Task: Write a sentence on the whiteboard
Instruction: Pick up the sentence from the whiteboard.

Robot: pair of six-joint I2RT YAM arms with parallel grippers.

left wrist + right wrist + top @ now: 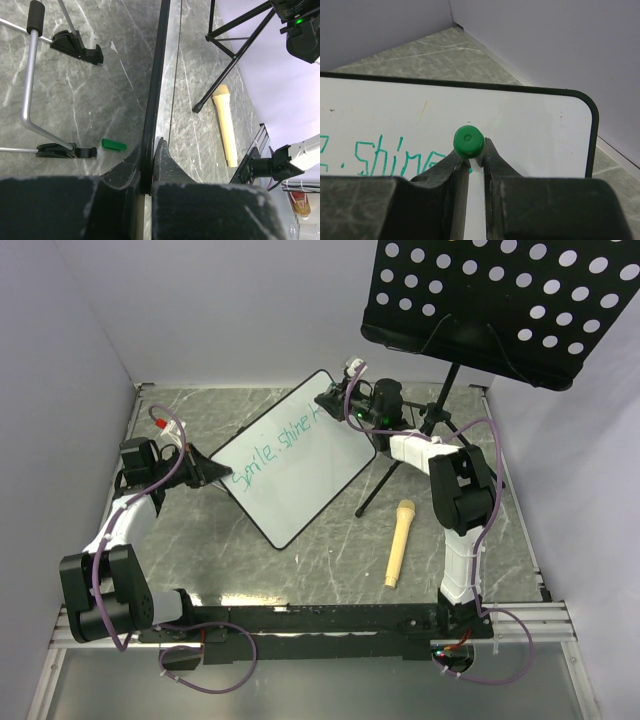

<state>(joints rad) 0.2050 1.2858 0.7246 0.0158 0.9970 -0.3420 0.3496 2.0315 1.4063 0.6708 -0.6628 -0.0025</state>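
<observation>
The whiteboard (300, 485) stands tilted at the table's middle, with a thin black frame. The teal-green sentence (280, 452) reads about "Smile, shine" along its upper edge. My left gripper (215, 472) is shut on the board's left edge; the left wrist view shows the black frame (157, 75) pinched between its jaws (150, 152). My right gripper (335, 400) is shut on a green marker (468, 141), which points at the white surface (530, 125) just right of the word "shine" (395, 157). The marker's tip is hidden.
A black perforated music stand (500, 300) stands at the back right, its tripod legs (400, 475) beside the board. A beige cylinder (399, 542) lies right of the board. A green cap (113, 145) and the board's wire feet (30, 75) sit behind the board.
</observation>
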